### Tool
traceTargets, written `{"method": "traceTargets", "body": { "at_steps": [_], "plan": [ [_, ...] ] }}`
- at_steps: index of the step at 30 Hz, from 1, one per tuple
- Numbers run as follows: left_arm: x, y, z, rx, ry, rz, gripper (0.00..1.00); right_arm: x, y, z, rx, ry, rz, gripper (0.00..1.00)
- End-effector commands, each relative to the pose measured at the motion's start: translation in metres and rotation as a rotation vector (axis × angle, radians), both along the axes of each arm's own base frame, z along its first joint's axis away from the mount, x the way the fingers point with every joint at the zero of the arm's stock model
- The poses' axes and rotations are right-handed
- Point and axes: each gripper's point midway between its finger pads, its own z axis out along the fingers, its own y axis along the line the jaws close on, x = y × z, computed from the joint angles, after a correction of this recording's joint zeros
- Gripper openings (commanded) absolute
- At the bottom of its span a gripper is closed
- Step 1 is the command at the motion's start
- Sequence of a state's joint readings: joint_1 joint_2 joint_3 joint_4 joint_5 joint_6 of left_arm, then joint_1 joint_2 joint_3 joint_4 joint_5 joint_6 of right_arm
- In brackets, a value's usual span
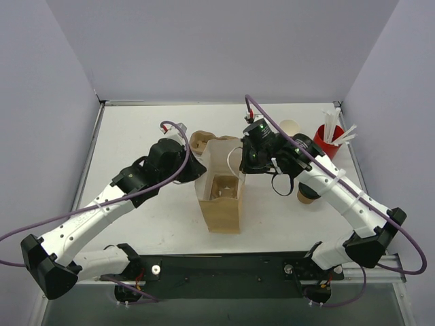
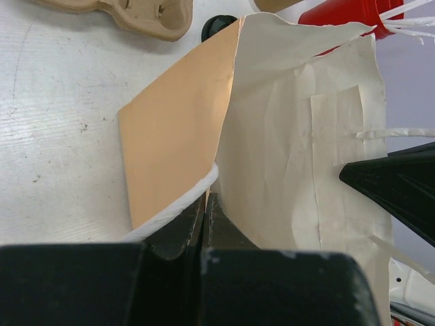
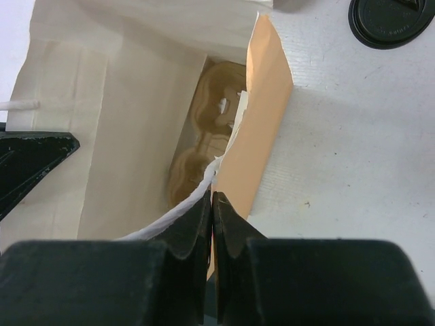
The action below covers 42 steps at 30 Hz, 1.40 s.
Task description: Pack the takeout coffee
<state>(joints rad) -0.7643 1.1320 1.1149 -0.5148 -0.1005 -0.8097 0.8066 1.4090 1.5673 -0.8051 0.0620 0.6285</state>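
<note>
**Bag held open, coffee not in yet**

Status: both arms are on the paper bag [image 1: 223,210], which stands mid-table. The left gripper [image 2: 207,200] is pinched closed on the left rim, with the white cord handle [image 2: 178,204] caught at the tips. The right gripper [image 3: 213,197] is clamped the same way on the opposite rim. The mouth is spread open.

Done, by the look of it: one pulp carrier [image 3: 211,129] sits at the bottom of the bag, and the slots I can see are empty.

Left to do: the takeout coffee [image 1: 290,127] is on the table under the right forearm, in front of the red cup [image 1: 328,139] and well apart from the bag. It needs picking up and seating in a slot. With both grippers busy, one has to let go first.

There's also a second tan cup [image 1: 306,197] beside the red cup; I can't tell its pose. A spare carrier [image 1: 200,141] sits behind the bag, and a black lid [image 3: 391,20] lies flat on the table [image 1: 136,136].

Materials:
- Bag: thin creased kraft, tan outside and pale inside. It's floppy, so the walls will likely sag if released.
- Carrier: rough moulded pulp with rounded wells.
- Cup: smooth tapered paper.
</note>
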Motion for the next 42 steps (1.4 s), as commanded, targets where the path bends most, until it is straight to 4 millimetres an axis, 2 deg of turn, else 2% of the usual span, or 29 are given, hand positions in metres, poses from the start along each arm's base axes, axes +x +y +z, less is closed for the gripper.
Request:
{"method": "traceTargets", "body": {
  "at_steps": [1, 22, 26, 28, 30, 31, 32, 33, 35, 36, 38, 40, 42],
  "plan": [
    [0.001, -0.005, 0.025, -0.018, -0.048, -0.046, 0.00, 0.002, -0.001, 0.008, -0.024, -0.016, 0.002, 0.00],
    [0.000, -0.008, 0.016, 0.024, -0.016, -0.073, 0.00, 0.002, 0.001, 0.011, -0.085, -0.014, 0.039, 0.00],
    [0.001, -0.010, 0.021, 0.027, -0.011, -0.078, 0.00, 0.002, 0.001, 0.018, -0.074, -0.020, 0.039, 0.00],
    [0.002, -0.011, 0.034, 0.017, -0.024, -0.082, 0.00, 0.000, 0.001, 0.025, -0.065, -0.024, 0.044, 0.00],
    [-0.001, -0.009, 0.036, 0.036, -0.020, -0.089, 0.00, -0.001, -0.001, 0.028, -0.068, -0.029, 0.040, 0.00],
    [0.000, -0.008, 0.042, 0.035, -0.026, -0.085, 0.00, -0.001, -0.004, 0.026, -0.076, -0.031, 0.035, 0.00],
    [-0.001, -0.007, 0.040, 0.046, -0.020, -0.087, 0.00, 0.000, -0.004, 0.021, -0.085, -0.026, 0.035, 0.00],
    [0.000, -0.006, 0.037, 0.057, -0.019, -0.088, 0.00, -0.001, -0.006, 0.006, -0.106, 0.003, 0.031, 0.00],
    [0.000, -0.008, 0.015, 0.086, 0.016, -0.095, 0.00, 0.001, 0.001, -0.012, -0.102, 0.020, 0.039, 0.00],
    [0.001, -0.010, 0.003, 0.100, 0.037, -0.099, 0.00, 0.000, 0.000, -0.028, -0.124, 0.043, 0.040, 0.00],
    [0.000, -0.013, -0.015, 0.112, 0.073, -0.111, 0.00, 0.003, 0.002, -0.031, -0.120, 0.051, 0.035, 0.00],
    [-0.001, -0.014, -0.009, 0.103, 0.056, -0.114, 0.00, 0.008, 0.007, -0.021, -0.103, 0.025, 0.039, 0.00],
    [0.003, -0.010, 0.006, 0.108, 0.017, -0.099, 0.00, 0.013, 0.008, -0.010, -0.093, -0.003, 0.036, 0.00]
  ]
}}
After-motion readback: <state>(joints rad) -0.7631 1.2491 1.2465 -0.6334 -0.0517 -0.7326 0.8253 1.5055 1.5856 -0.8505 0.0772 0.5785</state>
